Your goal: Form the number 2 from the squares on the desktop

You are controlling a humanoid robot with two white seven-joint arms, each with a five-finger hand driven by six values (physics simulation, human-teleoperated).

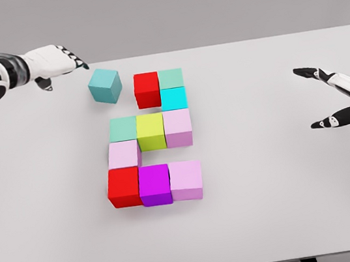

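Coloured cubes stand close together on the white table [269,189]. A red cube [146,89] and a green cube [170,78] form the top row, with a cyan cube [173,98] below the green one. The middle row is a green cube [123,129], a yellow-green cube [151,131] and a lilac cube [178,127]. A pink cube [123,154] sits under its left end. The bottom row is red [123,187], magenta [154,185] and lilac [186,180]. A teal cube [104,85] lies apart, turned askew, left of the top row. My left hand [62,61] hovers open just left of it. My right hand [331,98] is open at the right.
The table's back edge runs just behind the teal cube and the top row. Bare tabletop stretches between the cubes and my right hand, and along the front of the table.
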